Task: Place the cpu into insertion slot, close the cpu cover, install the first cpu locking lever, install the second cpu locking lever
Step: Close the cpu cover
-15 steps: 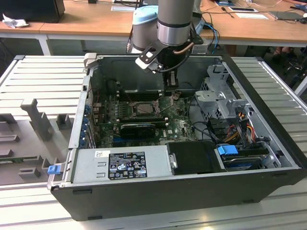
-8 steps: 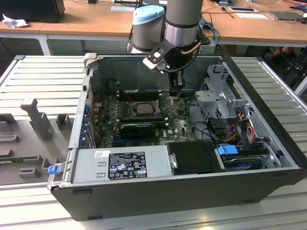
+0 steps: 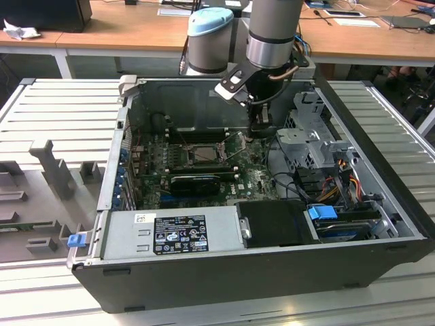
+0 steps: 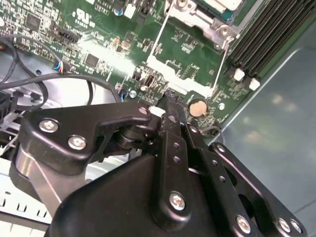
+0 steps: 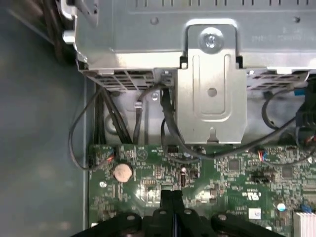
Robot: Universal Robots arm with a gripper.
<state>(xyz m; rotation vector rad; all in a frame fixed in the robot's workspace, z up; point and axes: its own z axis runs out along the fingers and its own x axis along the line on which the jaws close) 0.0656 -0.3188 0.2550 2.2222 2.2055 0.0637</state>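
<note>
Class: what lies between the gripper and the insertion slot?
In the second wrist view, the cpu cover, swung open as a silvery frame over the green motherboard, lies between the gripper and the insertion slot.

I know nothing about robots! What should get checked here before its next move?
1. The cpu in the insertion slot: a pale chip shows there; fully seated, cannot tell.
2. The cpu cover closed: not ok, it stands open toward the gripper.
3. The gripper shut, nothing seen in it: ok.
4. Its tip touching the cpu cover: cannot tell.
5. The black cables clear of the gripper: ok.
</note>
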